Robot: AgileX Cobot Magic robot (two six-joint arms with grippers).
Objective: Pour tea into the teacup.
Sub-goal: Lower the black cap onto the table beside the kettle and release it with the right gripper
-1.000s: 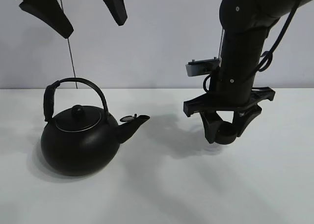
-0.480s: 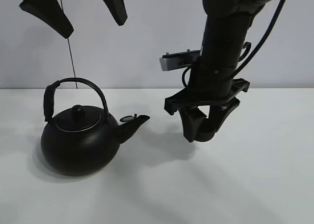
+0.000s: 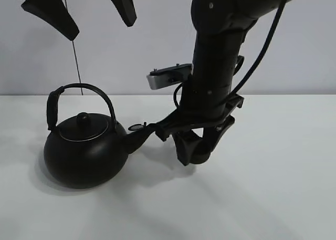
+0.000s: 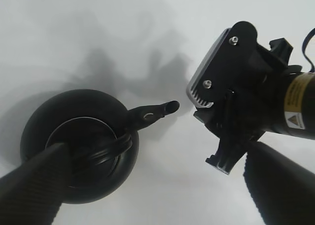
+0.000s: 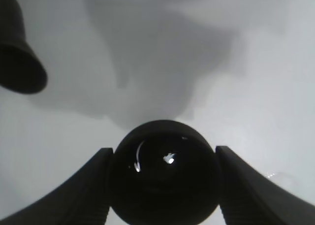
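A small black teacup [image 3: 198, 150] sits between the fingers of my right gripper [image 3: 202, 144], which is shut on it just right of the spout [image 3: 143, 135] of the big black kettle [image 3: 84, 152]. The cup hangs low over the white table [image 3: 273, 198]. In the right wrist view the teacup [image 5: 162, 185] fills the gap between the two fingers [image 5: 78, 188], with the spout's tip [image 5: 17, 57] off to one side. My left gripper [image 3: 86, 9] hangs open high above the kettle [image 4: 78, 151]. No tea is visible.
The kettle's arched handle [image 3: 84, 90] stands upright over its lid. The right arm [image 4: 256, 107] reaches in close to the spout [image 4: 155, 111]. A thin cable [image 3: 76, 61] hangs behind the kettle against the pale wall.
My right arm has carried the teacup leftward across the table, from well right of the kettle to just beside its spout. The left gripper and the kettle have stayed still.
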